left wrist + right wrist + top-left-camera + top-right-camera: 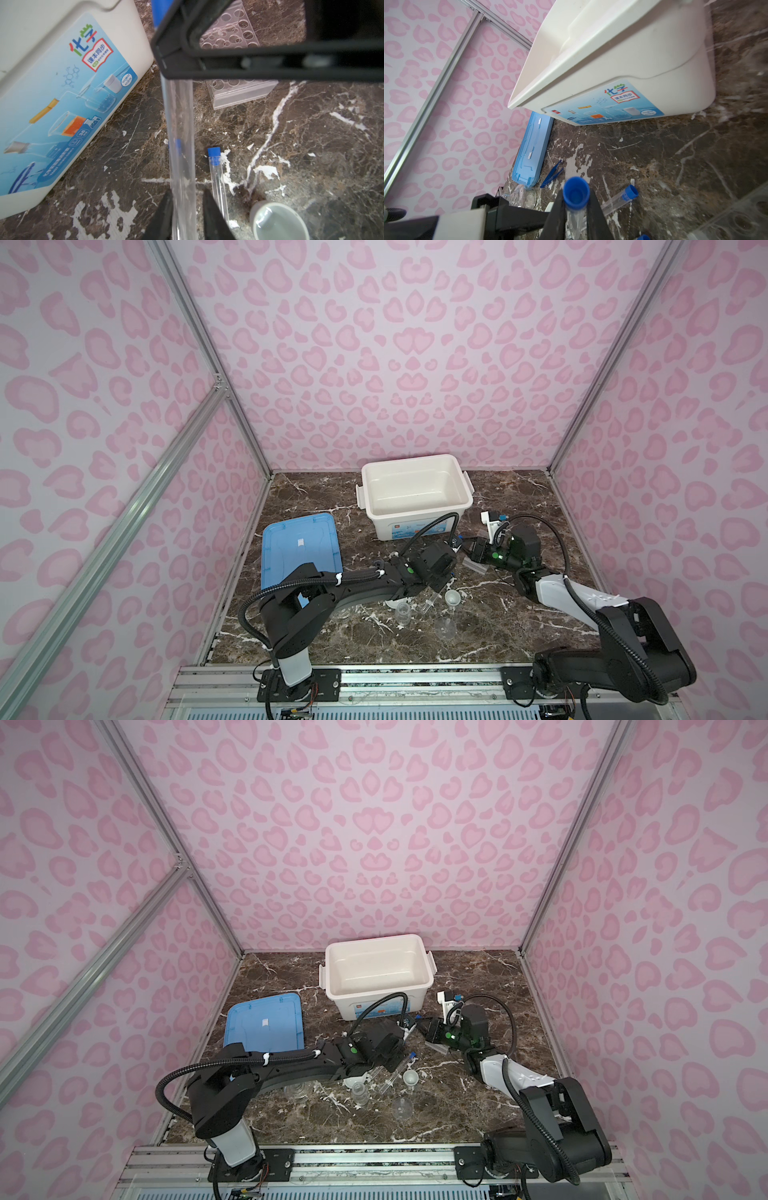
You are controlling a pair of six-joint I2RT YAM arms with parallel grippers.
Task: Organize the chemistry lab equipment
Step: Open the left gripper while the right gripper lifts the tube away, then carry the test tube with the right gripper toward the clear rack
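Note:
A long clear test tube spans both grippers above the marble. My right gripper is shut on it just below its blue cap. My left gripper flanks the tube's lower part, open, with a thin gap on one side. A second capped tube lies on the table beside a small white bowl. The clear holed rack lies past the tube, in front of my right arm in a top view. Dark blue tweezers lie near the lid.
The large white bin stands at the back with the flat blue lid to its left. A small beaker, the bowl and a clear flask sit in front of my left arm.

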